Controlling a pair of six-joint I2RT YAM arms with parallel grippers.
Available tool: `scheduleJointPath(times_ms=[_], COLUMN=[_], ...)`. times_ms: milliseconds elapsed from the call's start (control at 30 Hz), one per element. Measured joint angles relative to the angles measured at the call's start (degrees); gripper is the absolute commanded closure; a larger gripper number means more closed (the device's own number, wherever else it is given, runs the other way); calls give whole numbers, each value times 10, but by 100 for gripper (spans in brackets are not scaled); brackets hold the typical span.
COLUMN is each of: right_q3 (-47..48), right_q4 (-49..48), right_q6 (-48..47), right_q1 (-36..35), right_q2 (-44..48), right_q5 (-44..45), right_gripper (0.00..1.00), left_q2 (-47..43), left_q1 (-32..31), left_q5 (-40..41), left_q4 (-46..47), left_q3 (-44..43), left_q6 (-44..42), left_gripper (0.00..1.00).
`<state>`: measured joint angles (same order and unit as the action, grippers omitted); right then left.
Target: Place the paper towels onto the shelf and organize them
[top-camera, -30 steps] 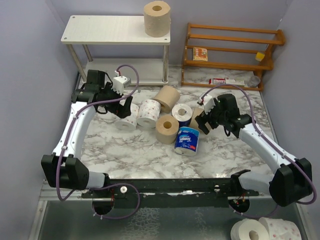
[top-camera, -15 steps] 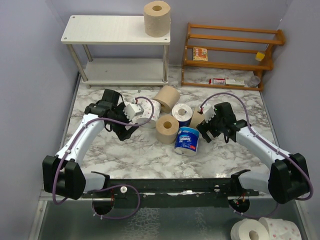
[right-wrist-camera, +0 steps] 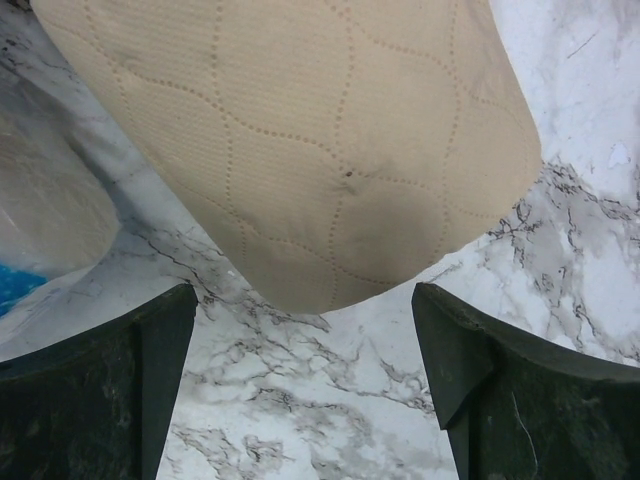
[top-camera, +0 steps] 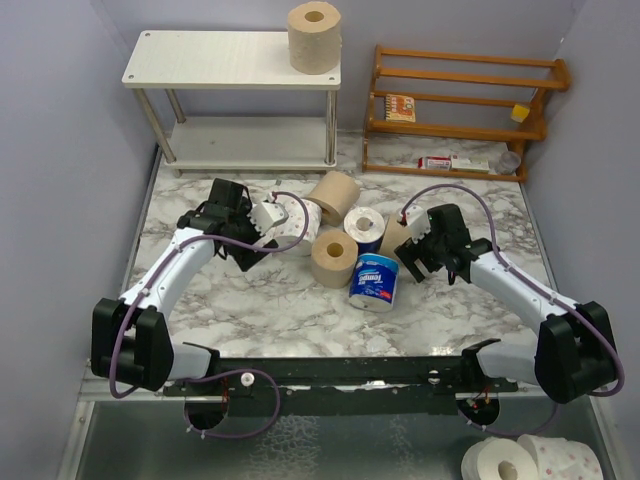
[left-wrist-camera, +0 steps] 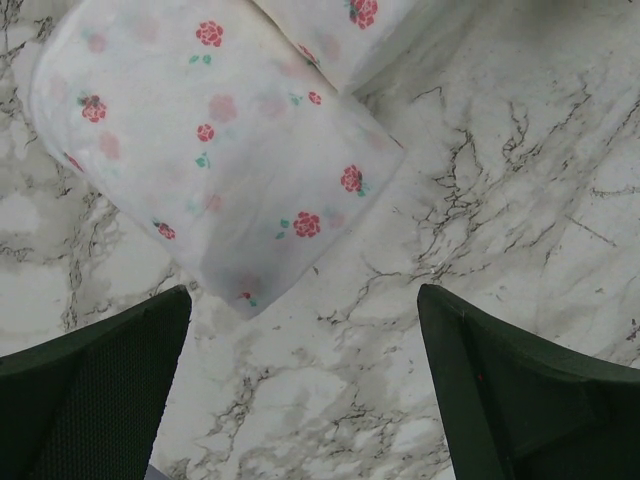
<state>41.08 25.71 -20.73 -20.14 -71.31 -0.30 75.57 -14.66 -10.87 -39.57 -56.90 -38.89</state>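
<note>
My left claw [left-wrist-camera: 303,300] and right claw [right-wrist-camera: 302,292] are hanging open over the marble table [top-camera: 300,310].
My left claw is gaping wide, gripping nothing, with a rose-print roll [left-wrist-camera: 215,150] lying at its 11 o'clock. My right claw is spreading empty too, a tan roll [right-wrist-camera: 300,130] lying at its 12 o'clock, clear of both fingers. The shelf [top-camera: 220,60] is standing at the table's 11 o'clock, carrying one brown roll [top-camera: 314,37].

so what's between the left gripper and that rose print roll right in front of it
Only bare marble table, per the left wrist view: the open left gripper sits just short of the rose-print roll, with nothing else in the gap.
</note>
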Motion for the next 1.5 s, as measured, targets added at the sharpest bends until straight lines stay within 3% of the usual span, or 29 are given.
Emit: scheduleJointPath(times_ms=[67, 233, 400, 567, 700, 733, 1067, 1233, 1500], right_q3=[0, 0, 0, 0, 0, 0, 0, 0, 0], right_q4=[-3, -5, -5, -5, -9, -10, -13, -14, -14], right_q6=[1, 2, 5, 6, 6, 6, 6, 6, 6], right_q1=[0, 0, 0, 0, 0, 0, 0, 0, 0], right_q2=[0, 0, 0, 0, 0, 0, 0, 0, 0], right_q5=[8, 18, 20, 30, 40, 41, 43, 43, 43], right_gripper=[10, 30, 30, 26, 25, 25, 24, 24, 24], left_q2=[1, 2, 8, 15, 16, 17, 21, 23, 23], left_q1=[0, 0, 0, 0, 0, 0, 0, 0, 72], left_q5=[1, 5, 16, 33, 40, 41, 39, 14, -82], left_q4=[11, 34, 70, 104, 121, 124, 133, 79, 31], left_q3=[5, 19, 34, 49, 53, 53, 52, 21, -118], left_q6=[2, 8, 19, 24, 27, 28, 35, 50, 226], left_gripper=[4, 15, 27, 55, 96, 100, 100, 100, 100])
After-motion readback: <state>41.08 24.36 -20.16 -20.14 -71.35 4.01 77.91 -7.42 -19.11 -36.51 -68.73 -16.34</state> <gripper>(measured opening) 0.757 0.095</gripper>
